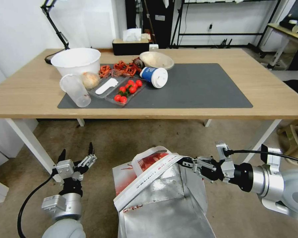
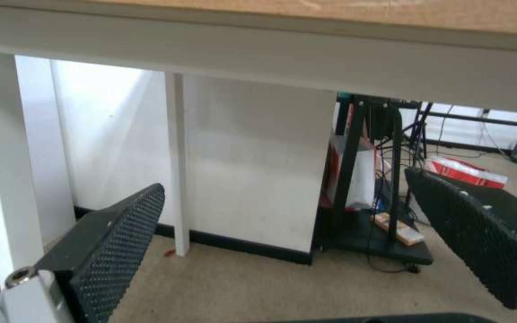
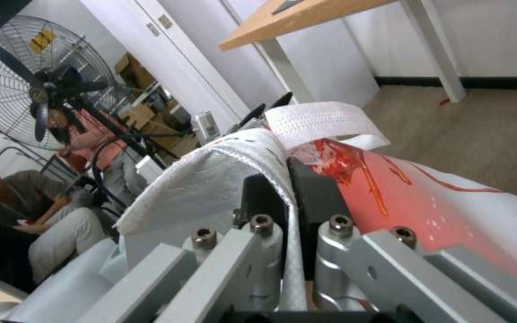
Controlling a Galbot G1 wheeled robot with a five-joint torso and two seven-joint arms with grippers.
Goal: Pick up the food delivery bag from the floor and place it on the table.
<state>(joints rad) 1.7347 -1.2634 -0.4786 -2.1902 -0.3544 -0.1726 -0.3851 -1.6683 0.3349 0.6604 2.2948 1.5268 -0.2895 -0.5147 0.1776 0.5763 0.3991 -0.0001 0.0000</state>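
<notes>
Right gripper [image 1: 186, 162] clamped on food delivery bag [image 1: 162, 195] strap below table [image 1: 274, 99] edge; lift not yet underway, needs raising above table. Left gripper [image 1: 76, 152] fingers apart, idle.

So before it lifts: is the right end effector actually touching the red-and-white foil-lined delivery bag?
Touching. The right wrist view shows the right end effector pinching the bag's white rim between its shut fingers.

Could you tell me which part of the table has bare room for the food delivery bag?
The right half of the dark grey mat is free, from the tipped blue cup across to the table edge. The mat's left end is crowded: white bowl, plastic cup, tomato tray.
</notes>
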